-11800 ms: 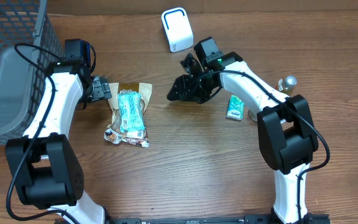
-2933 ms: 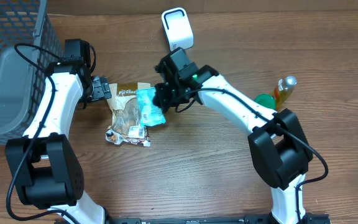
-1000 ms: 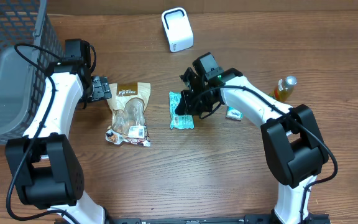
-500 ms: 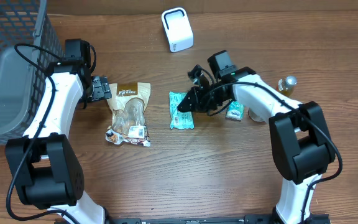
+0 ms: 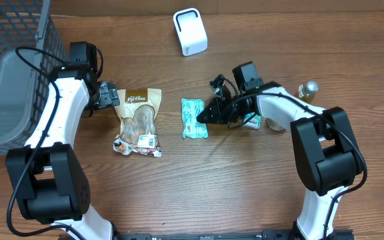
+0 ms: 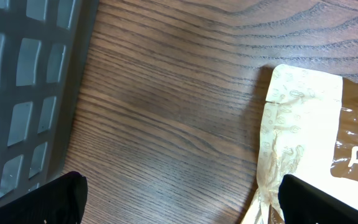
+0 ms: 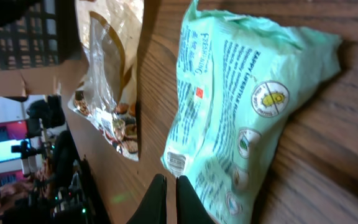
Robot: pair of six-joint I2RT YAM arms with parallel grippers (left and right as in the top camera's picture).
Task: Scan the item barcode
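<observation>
– Jaws on the right gripper (image 5: pixel 204 115): how do they stand?

– Pressed together, tip to tip, with nothing between them. From the right wrist view they sit low, at the edge of the mint-green snack packet (image 7: pixel 241 118). Whether they touch it cannot be told.

– And the left gripper (image 5: pixel 107 97)?

– Its jaws stand wide and hold nothing. It sits out to the left of the white barcode scanner (image 5: pixel 190 31) and nearer the robot.

– Where is the packet against that scanner?

– It lies flat on the wooden bench (image 5: pixel 212 187), almost straight toward the robot from the scanner and well apart from it. The face with small print and round marks is up.

– What else lies about?

– A brown pouch (image 5: pixel 138 120) with a clear window lies toward the robot and left of the scanner, just to the right of the left gripper's wide jaws. A grey mesh basket (image 5: pixel 12 67) stands far to the scanner's left. A small green packet (image 5: pixel 252 121) lies toward the robot and right of the scanner, partly under the right arm. A bottle (image 5: pixel 305 93) of amber liquid stands farther right.
</observation>
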